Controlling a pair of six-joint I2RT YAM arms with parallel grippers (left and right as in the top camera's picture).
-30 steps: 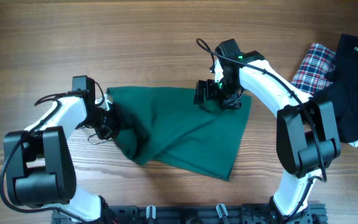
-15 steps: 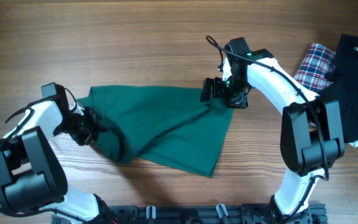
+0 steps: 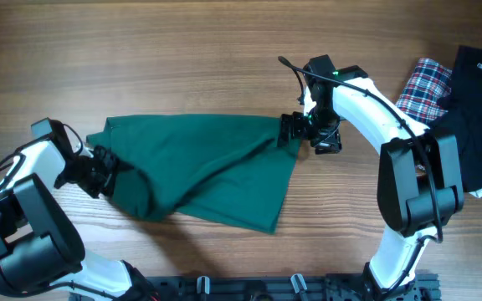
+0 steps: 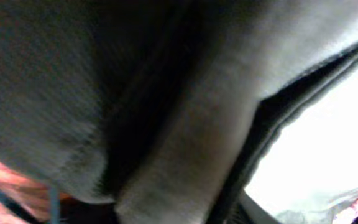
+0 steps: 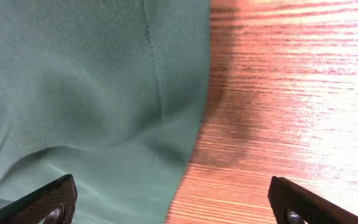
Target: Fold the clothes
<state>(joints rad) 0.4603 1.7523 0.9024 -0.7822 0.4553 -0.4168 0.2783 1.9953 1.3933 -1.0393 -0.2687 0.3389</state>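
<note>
The clothes (image 3: 199, 167), stretched between both claws, could slide and bunch instead of folding, since the right claw (image 3: 298, 134) gapes wide over the hem, pinning nothing, while the left claw (image 3: 100, 170) is letting go of its corner; versus a second ago the cloth has dragged toward the left claw.

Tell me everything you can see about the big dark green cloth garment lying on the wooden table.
The dark teal-green garment is plain, soft-looking fabric with no print, far larger than either gripper. It lies spread but uneven on the wooden table, with diagonal folds and overlapping layers toward its lower edge. The left gripper is opening at its bunched left end; the open right gripper is at its upper right corner. A stitched seam shows near that edge.
</note>
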